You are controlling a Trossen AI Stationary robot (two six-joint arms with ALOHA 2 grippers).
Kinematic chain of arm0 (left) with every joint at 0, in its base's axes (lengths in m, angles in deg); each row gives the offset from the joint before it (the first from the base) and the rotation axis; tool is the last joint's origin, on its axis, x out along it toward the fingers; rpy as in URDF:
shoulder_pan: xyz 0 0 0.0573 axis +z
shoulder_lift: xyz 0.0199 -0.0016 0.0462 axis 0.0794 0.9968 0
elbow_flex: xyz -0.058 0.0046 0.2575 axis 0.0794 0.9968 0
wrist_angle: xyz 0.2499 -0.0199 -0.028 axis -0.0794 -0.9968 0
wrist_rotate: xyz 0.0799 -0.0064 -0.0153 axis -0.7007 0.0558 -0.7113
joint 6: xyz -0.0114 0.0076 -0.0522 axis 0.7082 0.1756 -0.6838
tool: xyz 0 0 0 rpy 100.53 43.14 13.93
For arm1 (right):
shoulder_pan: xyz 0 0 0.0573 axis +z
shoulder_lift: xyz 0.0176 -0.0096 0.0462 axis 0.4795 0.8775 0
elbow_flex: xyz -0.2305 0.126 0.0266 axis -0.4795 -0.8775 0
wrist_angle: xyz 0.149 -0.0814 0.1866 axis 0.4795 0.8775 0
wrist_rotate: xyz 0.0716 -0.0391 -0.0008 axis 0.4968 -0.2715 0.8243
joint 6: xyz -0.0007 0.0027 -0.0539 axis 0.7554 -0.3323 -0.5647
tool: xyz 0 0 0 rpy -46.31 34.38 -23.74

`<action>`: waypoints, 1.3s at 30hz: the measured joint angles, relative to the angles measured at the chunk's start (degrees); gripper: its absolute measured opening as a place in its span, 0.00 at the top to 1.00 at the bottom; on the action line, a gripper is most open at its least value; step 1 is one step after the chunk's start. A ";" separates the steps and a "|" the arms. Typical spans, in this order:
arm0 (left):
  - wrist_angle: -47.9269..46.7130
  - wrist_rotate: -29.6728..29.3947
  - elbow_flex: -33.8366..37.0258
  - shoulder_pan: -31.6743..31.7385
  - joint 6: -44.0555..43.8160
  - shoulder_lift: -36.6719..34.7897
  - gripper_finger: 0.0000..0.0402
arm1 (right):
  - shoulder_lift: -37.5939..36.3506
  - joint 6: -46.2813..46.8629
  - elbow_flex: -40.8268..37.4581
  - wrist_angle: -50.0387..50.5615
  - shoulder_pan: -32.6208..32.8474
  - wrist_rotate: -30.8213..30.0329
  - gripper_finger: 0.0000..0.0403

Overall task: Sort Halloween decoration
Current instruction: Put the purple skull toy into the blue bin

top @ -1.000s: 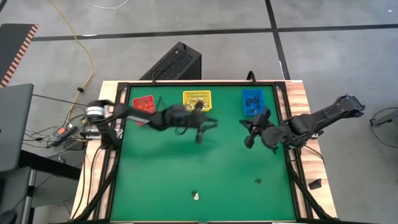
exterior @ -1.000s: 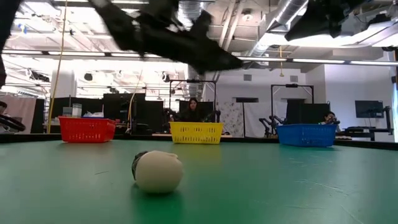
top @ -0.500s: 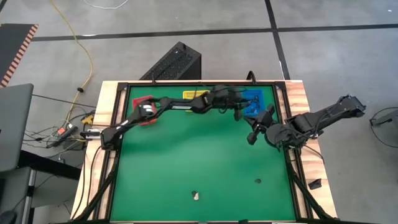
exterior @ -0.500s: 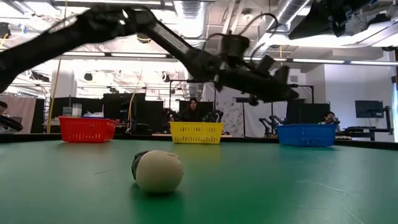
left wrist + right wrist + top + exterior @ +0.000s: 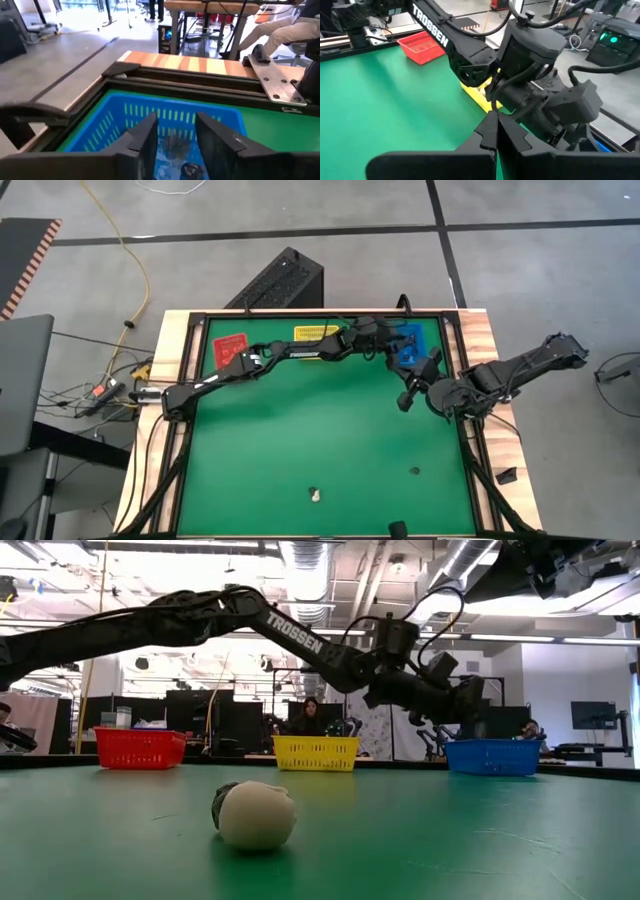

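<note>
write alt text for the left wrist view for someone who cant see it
The left gripper, fingers apart with nothing between them, hangs over the blue bin, which holds a few small dark trinkets. The bin sits on the green table near its black frame and wooden edge; a person's light trouser leg shows in the room beyond.

grey floor (image 5: 520, 290) with dark seams, yellow cable (image 5: 128, 270), ceiling lights.

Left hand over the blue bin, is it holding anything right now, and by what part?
Nothing shows in it. The left hand hangs over the blue bin with its fingers apart and only the bin's contents visible through the gap.
</note>
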 joint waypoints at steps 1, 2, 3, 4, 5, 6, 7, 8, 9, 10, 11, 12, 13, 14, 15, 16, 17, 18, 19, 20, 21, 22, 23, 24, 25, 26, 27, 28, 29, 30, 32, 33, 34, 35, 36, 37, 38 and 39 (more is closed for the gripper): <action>-0.03 0.00 -0.11 0.00 0.41 0.00 0.68 | 0.00 0.01 0.00 0.02 0.00 -0.33 0.93; -0.14 0.01 -0.23 0.00 0.43 0.00 0.66 | 0.00 0.00 0.00 0.04 0.00 -0.53 0.93; -0.31 0.03 -0.35 0.00 0.42 -0.03 0.63 | 0.00 0.01 0.00 -0.02 0.00 -0.53 0.93; -1.63 0.14 -0.38 0.01 0.48 -0.40 0.61 | 0.00 0.02 0.00 -0.02 -0.02 -0.55 0.93; -3.68 0.31 -0.37 0.16 0.73 -0.83 0.59 | 0.00 0.10 0.00 0.04 0.00 -0.55 0.93; -5.60 0.50 -0.35 0.25 1.15 -1.38 0.57 | 0.00 0.37 0.00 0.10 0.00 -0.53 0.93; -8.76 0.48 -0.35 0.38 1.46 -2.31 0.56 | 0.00 0.56 0.00 0.22 0.03 -0.53 0.93; -13.03 0.55 -0.35 0.64 2.00 -3.59 0.54 | 0.01 0.66 0.00 0.23 0.18 -0.51 0.93; -17.85 0.54 -0.35 0.84 2.99 -5.07 0.54 | 0.00 0.71 0.00 0.23 0.49 -0.50 0.93; -22.99 0.51 -0.35 1.05 4.56 -6.81 0.53 | 0.00 1.23 0.00 0.34 0.99 -0.48 0.93; -28.48 0.21 -0.35 1.16 6.72 -8.74 0.53 | 0.00 1.82 0.00 0.46 1.63 -0.44 0.93; -33.87 -0.67 -0.35 1.30 9.04 -10.93 0.53 | 0.02 2.03 0.00 0.44 2.37 -0.42 0.93; -39.33 -2.42 -0.35 1.33 11.24 -13.48 0.53 | 0.02 2.35 0.00 0.42 3.26 -0.42 0.93; -44.99 -4.40 -0.35 1.34 13.22 -16.20 0.54 | 0.02 2.81 0.00 0.44 4.17 -0.40 0.93; -50.37 -6.17 -0.35 1.31 14.87 -19.28 0.54 | 0.02 3.20 0.00 0.39 5.21 -0.32 0.93; -55.79 -7.65 -0.35 1.25 16.16 -22.64 0.54 | 0.21 3.58 0.01 0.35 6.25 0.07 0.93; -60.32 -9.17 -0.47 1.23 16.97 -25.49 0.55 | 0.66 4.17 0.03 0.26 7.25 1.13 0.93; -64.43 -10.00 -0.63 1.22 17.09 -28.46 0.55 | 1.39 4.86 0.04 0.01 8.13 2.51 0.93; -68.85 -10.54 -0.69 1.18 17.08 -30.98 0.56 | 2.48 5.27 0.04 -0.62 8.99 4.59 0.93; -73.40 -10.68 -0.67 1.02 16.84 -33.19 0.56 | 3.83 5.42 0.04 -1.78 9.75 6.61 0.93; -77.35 -10.87 -0.53 0.86 15.94 -35.31 0.56 | 5.56 5.44 0.06 -3.67 10.29 8.40 0.93; -80.94 -11.15 -0.41 0.64 14.71 -37.11 0.56 | 7.57 5.40 0.07 -5.91 10.72 10.00 0.93; -84.14 -11.43 -0.29 0.24 13.30 -38.90 0.56 | 9.96 4.73 0.07 -8.65 10.97 11.59 0.93; -86.92 -11.45 -0.23 -0.26 11.91 -41.06 0.56 | 12.39 2.92 0.14 -11.92 11.10 13.32 0.93; -89.43 -11.46 -0.24 -1.06 10.58 -43.35 0.56 | 15.12 0.03 0.56 -15.27 11.04 15.33 0.93; -91.49 -11.43 -0.30 -1.91 9.45 -45.61 0.56 | 17.67 -2.76 1.09 -18.68 10.87 17.36 0.93; -93.15 -11.45 0.19 -2.86 8.42 -48.10 0.56 | 20.60 -5.08 1.71 -22.51 10.75 19.61 0.93; -94.35 -11.46 1.38 -3.92 7.58 -50.26 0.56 | 23.39 -6.82 2.16 -26.26 10.69 22.26 0.93; -95.40 -11.63 2.86 -5.23 7.00 -52.18 0.56 | 26.40 -8.29 2.49 -29.76 10.67 25.18 0.93; -95.88 -12.01 4.98 -6.59 6.41 -54.30 0.56 | 29.45 -9.74 2.77 -33.35 10.67 28.00 0.93; -95.43 -13.48 9.98 -9.73 5.21 -58.06 0.56 | 35.91 -13.17 3.13 -41.18 10.70 32.82 0.93; -94.69 -13.75 13.07 -11.49 4.58 -60.47 0.56 | 39.05 -14.82 3.44 -45.32 10.71 34.43 0.92; -93.20 -14.03 16.44 -13.24 3.69 -63.30 0.56 | 42.02 -16.36 3.87 -49.77 10.71 35.51 0.91; -91.33 -14.13 20.17 -14.95 2.65 -66.44 0.56 | 44.88 -17.59 4.54 -53.76 10.73 35.88 0.90; -88.75 -14.16 24.38 -16.81 1.59 -69.82 0.56 | 47.48 -18.50 5.42 -57.32 10.63 36.14 0.89; -85.59 -14.39 29.16 -18.78 0.56 -73.10 0.56 | 49.82 -20.02 6.36 -59.79 10.33 37.14 0.87; -81.54 -14.68 34.44 -20.99 -0.22 -76.35 0.56 | 52.01 -21.88 7.38 -61.40 9.99 38.71 0.85; -76.77 -15.15 40.08 -23.30 -0.90 -79.56 0.56 | 54.09 -23.31 8.40 -62.58 9.66 40.31 0.83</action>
